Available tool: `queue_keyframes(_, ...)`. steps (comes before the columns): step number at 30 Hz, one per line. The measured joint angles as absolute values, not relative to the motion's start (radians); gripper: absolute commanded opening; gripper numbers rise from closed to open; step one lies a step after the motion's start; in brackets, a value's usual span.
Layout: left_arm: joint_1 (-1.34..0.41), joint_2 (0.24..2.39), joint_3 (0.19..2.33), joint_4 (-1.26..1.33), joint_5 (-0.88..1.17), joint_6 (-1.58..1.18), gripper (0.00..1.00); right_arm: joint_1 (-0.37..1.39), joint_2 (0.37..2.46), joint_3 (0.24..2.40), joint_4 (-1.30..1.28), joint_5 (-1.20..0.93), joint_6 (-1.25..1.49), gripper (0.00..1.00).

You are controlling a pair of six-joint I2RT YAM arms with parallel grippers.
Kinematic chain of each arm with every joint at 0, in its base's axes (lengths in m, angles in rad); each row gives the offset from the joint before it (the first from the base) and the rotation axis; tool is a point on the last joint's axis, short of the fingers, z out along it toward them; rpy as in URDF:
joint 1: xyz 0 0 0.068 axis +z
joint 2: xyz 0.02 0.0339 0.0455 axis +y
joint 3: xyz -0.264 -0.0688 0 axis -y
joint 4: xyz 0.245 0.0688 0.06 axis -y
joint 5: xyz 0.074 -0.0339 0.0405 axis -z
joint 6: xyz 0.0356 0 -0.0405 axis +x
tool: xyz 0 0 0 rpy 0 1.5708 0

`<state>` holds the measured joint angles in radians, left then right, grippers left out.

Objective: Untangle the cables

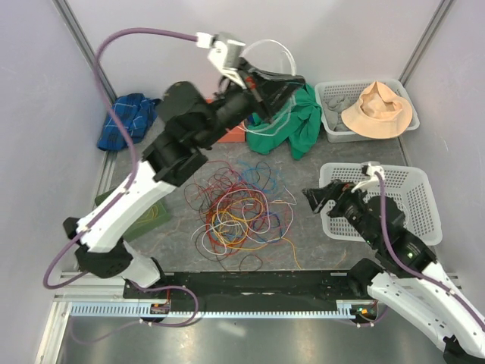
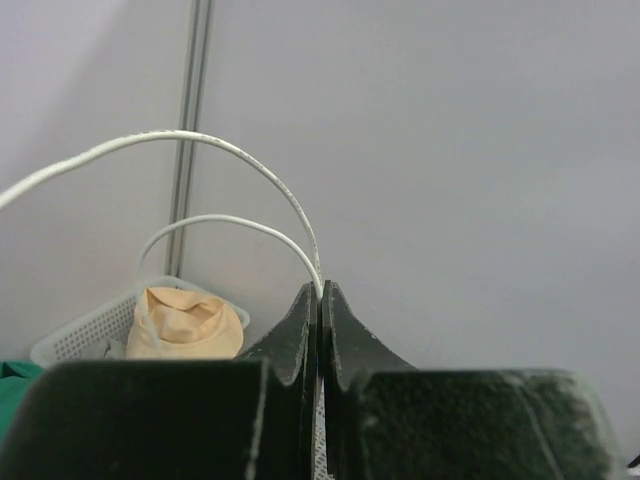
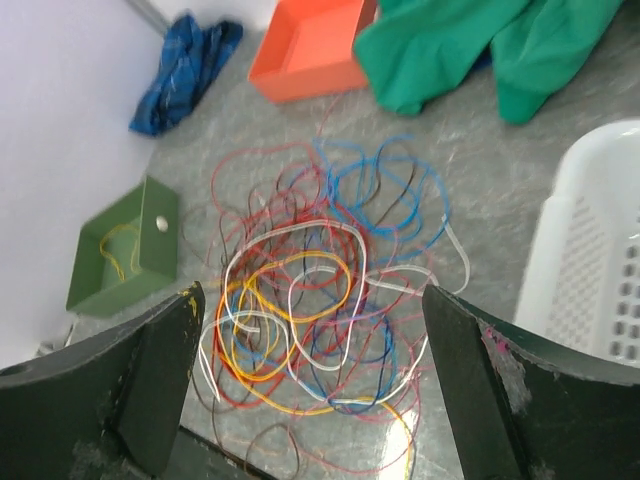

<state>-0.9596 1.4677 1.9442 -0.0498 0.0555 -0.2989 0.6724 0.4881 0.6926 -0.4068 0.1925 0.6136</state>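
Your left gripper [image 2: 320,292] pinches a white cable [image 2: 240,150] high up behind the tangled cables [image 1: 235,208] on the bench [image 1: 318,152] — your right gripper [image 3: 310,300] hangs open, so a higher pull may drag the whole knot up.

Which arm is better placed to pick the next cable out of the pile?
Likely right. The right tool is open, facing the pile of cables; the left tool is up high, shut on a white cable.

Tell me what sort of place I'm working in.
Probably a robot test cell: plain grey wall panels enclose the table, which holds a cable pile, a white basket and a green cloth.
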Motion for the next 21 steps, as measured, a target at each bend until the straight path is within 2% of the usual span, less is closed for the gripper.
queue_keyframes(4, -0.96, 1.589, 1.965, -0.061, 0.092, -0.322, 0.02, 0.672, 0.426, 0.783, -0.463, 0.299, 0.588, 0.98)
queue_keyframes(9, -0.96, 1.77, 1.965, -0.073, 0.156, -0.371, 0.02, 0.672, 0.407, 1.076, -0.474, 0.469, 0.515, 0.98)
queue_keyframes(14, -0.96, 1.934, 2.009, -0.051, 0.263, -0.451, 0.02, 0.672, 0.413, 1.247, -0.467, 0.535, 0.463, 0.98)
queue_keyframes(21, -0.963, 2.161, 2.139, 0.085, 0.411, -0.601, 0.02, 0.672, 0.426, 1.281, -0.47, 0.548, 0.424, 0.98)
